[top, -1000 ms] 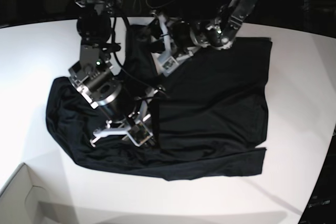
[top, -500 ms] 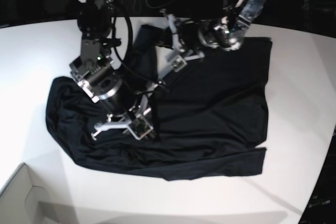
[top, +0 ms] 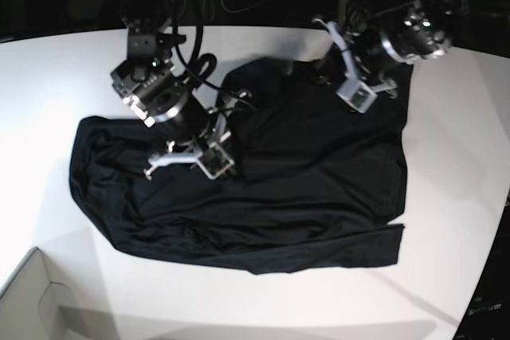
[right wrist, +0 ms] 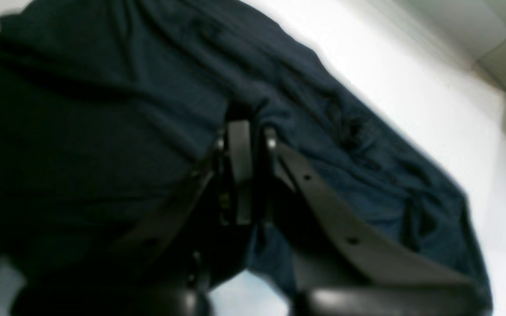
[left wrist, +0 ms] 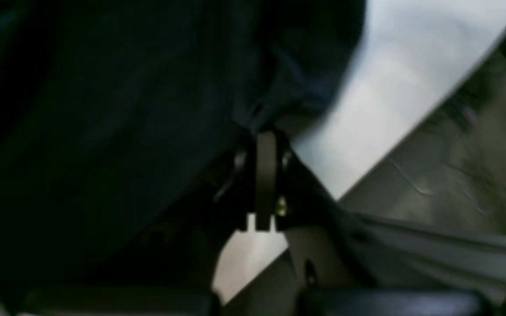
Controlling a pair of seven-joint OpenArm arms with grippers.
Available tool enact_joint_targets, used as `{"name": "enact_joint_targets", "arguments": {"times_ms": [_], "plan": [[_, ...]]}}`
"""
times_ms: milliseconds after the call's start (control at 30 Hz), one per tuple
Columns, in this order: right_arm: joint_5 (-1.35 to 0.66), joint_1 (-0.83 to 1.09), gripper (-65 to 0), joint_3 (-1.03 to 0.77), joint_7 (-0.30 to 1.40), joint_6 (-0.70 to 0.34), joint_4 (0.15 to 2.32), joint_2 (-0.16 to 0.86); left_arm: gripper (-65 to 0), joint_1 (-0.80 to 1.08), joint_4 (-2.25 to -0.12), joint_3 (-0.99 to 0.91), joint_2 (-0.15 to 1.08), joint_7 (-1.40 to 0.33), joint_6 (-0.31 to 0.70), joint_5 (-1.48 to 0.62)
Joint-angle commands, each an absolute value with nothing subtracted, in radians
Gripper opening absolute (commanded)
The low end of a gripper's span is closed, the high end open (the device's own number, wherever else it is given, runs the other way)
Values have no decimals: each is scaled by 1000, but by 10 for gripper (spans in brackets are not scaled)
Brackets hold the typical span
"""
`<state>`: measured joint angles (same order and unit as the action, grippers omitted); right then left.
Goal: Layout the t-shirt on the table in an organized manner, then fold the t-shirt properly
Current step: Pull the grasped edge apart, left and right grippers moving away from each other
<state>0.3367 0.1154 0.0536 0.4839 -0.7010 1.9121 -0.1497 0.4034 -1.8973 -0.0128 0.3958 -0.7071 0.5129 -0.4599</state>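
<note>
Base view shows the t-shirt (top: 319, 189) spread rumpled on the counter (top: 56, 85); left claw (top: 356, 85) and right claw (top: 209, 158) each pinch its fabric. Laying out is unfinished, folding not begun.

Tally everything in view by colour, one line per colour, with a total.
Black: 1, the t-shirt
White: 2, the table and the box corner
Silver and black: 2, the left hand and the right hand, each shut on the t-shirt
Total: 5
</note>
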Motion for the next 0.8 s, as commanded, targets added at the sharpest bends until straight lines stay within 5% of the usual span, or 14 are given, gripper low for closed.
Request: {"name": "enact_joint_targets", "arguments": {"times_ms": [0,167,300,767], "plan": [[321,120,-650,56,456,-698,1931,-157,-648,423,-1928,-61,407,-690,515,-472],[321,202,-650,56,461,-698,1931,-157,-648,492,-1948,-298,401,-690,688,-472],[321,257,-648,56,463,-698,1931,-156,-648,503,-1945,-490,352,-691,698,-470],[323,320,-287,51,456,-698,1957,-147,-648,361,-1939,-806,260,-940,698,-463]]}}
